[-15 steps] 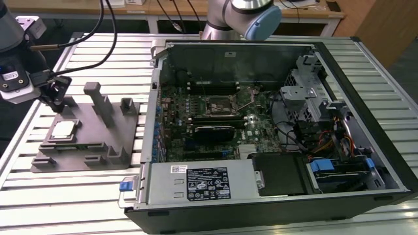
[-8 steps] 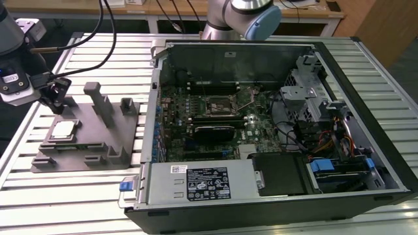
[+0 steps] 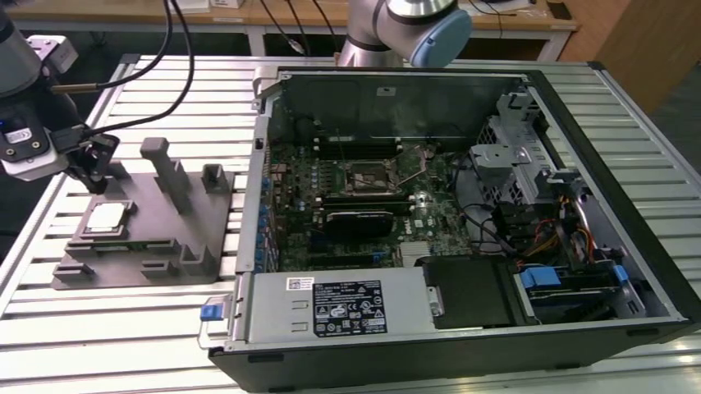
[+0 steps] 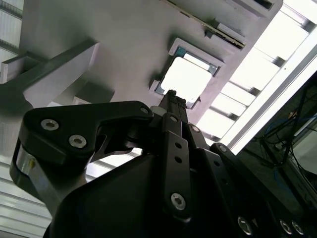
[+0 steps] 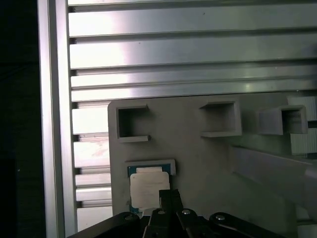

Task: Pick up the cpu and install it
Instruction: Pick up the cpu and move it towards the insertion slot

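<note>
Step in hand: the pick-up, at the approach stage. The cpu (image 3: pixel 107 217) lies flat, pale metal top up, in its shallow pocket in the grey fixture (image 3: pixel 164 234). The fixture sits on the slatted table (image 3: pixel 110 336), to the exterior view's left of the open computer case (image 3: pixel 613 156).

The gripper (image 3: pixel 97 187) hangs over the fixture, just beside the far edge of the chip as the exterior view shows it. In both wrist views the tips line up with one edge of the cpu (image 4: pixel 185 79) rather than its middle. The fingers (image 4: pixel 174 106) appear drawn together to a narrow point, with nothing between them. The tips do not touch the chip; the exterior view suggests a gap.

Nothing of the install is done: the socket (image 3: pixel 367 174) on the board inside the case holds no chip, and its retaining frame appears raised.

Judgement: the pick calls for a square, level alignment over the chip and a gentle, straight lift clear of the pocket walls. Tilt or side load risks jamming the chip against the pocket.
</note>
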Available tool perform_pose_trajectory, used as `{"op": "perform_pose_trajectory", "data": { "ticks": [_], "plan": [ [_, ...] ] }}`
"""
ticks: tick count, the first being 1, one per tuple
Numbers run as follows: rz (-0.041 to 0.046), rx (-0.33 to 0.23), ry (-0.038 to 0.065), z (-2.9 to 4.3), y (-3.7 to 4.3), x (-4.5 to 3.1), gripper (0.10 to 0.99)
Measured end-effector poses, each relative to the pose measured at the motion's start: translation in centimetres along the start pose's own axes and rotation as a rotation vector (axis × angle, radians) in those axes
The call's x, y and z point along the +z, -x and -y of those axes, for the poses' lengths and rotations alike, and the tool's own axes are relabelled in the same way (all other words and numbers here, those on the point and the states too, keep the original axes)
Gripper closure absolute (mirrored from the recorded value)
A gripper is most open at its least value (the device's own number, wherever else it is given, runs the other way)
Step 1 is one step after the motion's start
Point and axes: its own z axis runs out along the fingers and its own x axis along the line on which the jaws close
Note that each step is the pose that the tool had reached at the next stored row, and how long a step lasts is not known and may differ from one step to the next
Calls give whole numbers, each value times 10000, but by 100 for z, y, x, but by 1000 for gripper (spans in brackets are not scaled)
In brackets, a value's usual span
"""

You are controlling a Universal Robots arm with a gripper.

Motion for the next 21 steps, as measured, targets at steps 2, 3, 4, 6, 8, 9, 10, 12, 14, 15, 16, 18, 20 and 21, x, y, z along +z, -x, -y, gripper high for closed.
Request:
{"op": "perform_pose_trajectory", "data": {
  "ticks": [2,3,4,6,8,9,10,12,14,15,16,18,20,21],
  "plan": [
    [1,0,1,1,-5,15,980],
    [0,0,0,2,-8,22,980],
    [0,0,0,2,-11,29,980],
    [0,0,0,3,-17,46,980],
    [0,0,1,4,-22,63,980],
    [0,0,1,5,-25,72,980],
    [0,0,0,6,-28,79,980],
    [1,0,1,10,-34,95,980],
    [2,1,-4,15,-40,107,980],
    [2,1,-9,18,-43,112,980],
    [2,0,-14,21,-45,119,980],
    [1,0,-21,26,-48,133,980],
    [2,0,-24,30,-50,152,980],
    [2,0,-26,33,-51,162,980]
  ]
}}
